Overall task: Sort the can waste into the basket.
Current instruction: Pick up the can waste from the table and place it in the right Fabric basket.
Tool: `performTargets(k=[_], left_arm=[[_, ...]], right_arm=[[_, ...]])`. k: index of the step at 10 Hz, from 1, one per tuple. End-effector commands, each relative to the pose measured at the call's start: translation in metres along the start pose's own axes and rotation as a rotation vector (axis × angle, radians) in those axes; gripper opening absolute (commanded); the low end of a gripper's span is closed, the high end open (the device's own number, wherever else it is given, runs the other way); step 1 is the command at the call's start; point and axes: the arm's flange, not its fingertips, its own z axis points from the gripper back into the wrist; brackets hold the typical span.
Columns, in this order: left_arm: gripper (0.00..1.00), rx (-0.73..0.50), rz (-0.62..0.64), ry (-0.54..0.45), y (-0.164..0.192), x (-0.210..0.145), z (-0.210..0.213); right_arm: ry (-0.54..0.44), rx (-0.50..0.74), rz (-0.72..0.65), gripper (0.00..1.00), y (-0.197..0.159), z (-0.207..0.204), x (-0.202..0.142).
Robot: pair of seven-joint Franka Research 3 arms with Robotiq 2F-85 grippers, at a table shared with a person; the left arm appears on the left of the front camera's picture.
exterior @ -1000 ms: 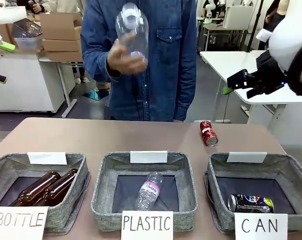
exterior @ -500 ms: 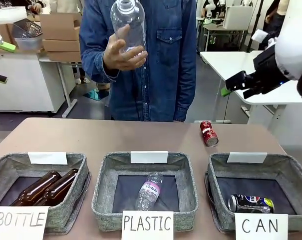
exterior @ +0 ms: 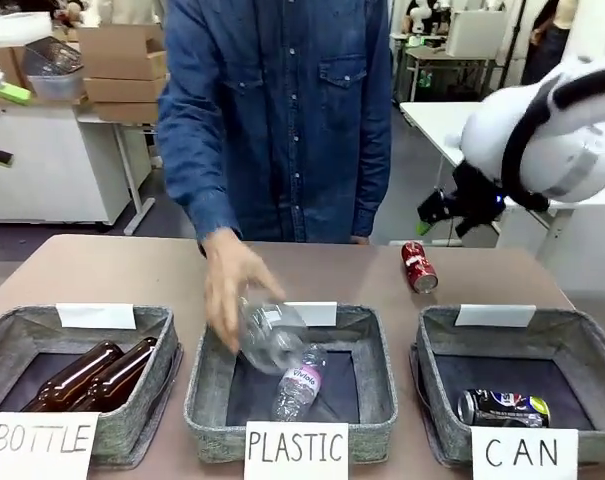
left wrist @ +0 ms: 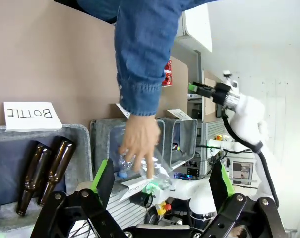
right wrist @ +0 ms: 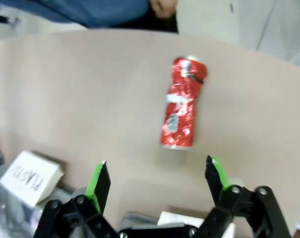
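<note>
Red can [right wrist: 182, 101] dented, lying on table [right wrist: 80, 99]; right hand [right wrist: 157, 181] open above; left hand [left wrist: 159, 181] open.

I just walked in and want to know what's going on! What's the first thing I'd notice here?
A person's hand is putting a clear plastic bottle into the middle basket signed "PLASTIC". A dented red can lies on the table behind the basket signed "CAN", and the right tool hangs open above it. A dark can lies in that basket.
</note>
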Motion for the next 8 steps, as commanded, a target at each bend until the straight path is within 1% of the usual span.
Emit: performTargets(k=[1,3,4,5,6,7,8], left_arm=[[1.0,0.001,-0.021,0.006,0.0,0.0,0.003],[1.0,0.001,-0.021,0.006,0.0,0.0,0.003],[1.0,0.001,-0.021,0.006,0.0,0.0,0.003],[1.0,0.001,-0.021,0.006,0.0,0.0,0.003],[1.0,0.001,-0.021,0.006,0.0,0.0,0.003],[1.0,0.001,-0.021,0.006,0.0,0.0,0.003],[1.0,0.001,-0.021,0.006,0.0,0.0,0.003]], right_arm=[[0.087,-0.079,-0.043,1.0,0.001,-0.038,0.04],[0.072,-0.127,-0.06,1.0,-0.005,-0.078,0.055],[0.078,-0.112,-0.065,1.0,-0.007,-0.095,0.058],[0.095,-0.131,-0.066,1.0,-0.01,-0.11,0.058],[0.077,-0.158,-0.081,1.0,-0.013,-0.118,0.057],[0.051,-0.143,-0.096,1.0,-0.012,-0.123,0.056],[0.047,-0.143,-0.111,1.0,-0.014,-0.13,0.055]])
